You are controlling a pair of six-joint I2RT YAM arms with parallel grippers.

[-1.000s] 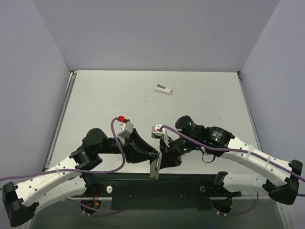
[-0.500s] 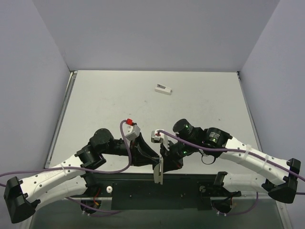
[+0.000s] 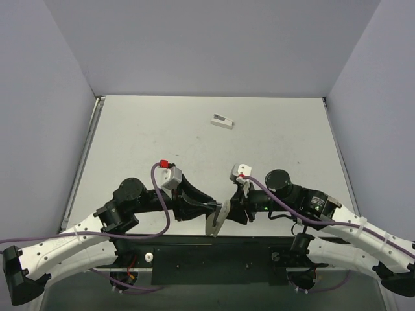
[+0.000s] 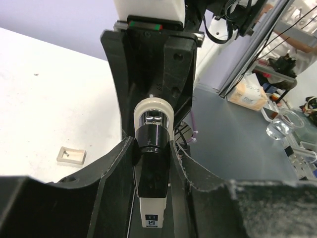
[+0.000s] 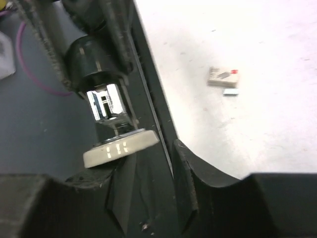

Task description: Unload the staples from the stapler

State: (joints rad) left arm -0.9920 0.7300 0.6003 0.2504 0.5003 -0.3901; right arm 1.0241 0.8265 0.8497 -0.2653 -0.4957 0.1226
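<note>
Right gripper has just released the stapler, jaws apart, and still close to it. Left gripper keeps it clamped. Unloading looks unfinished.

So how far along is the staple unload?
Done: the stapler is picked up, clamped in the left gripper. In hand: the right gripper sits open at its metal front end. Left: no staples seen leaving the stapler, so removal remains.

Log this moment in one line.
left gripper: shut on stapler | right gripper: open, facing stapler, not gripping | small white box: far from both grippers
</note>
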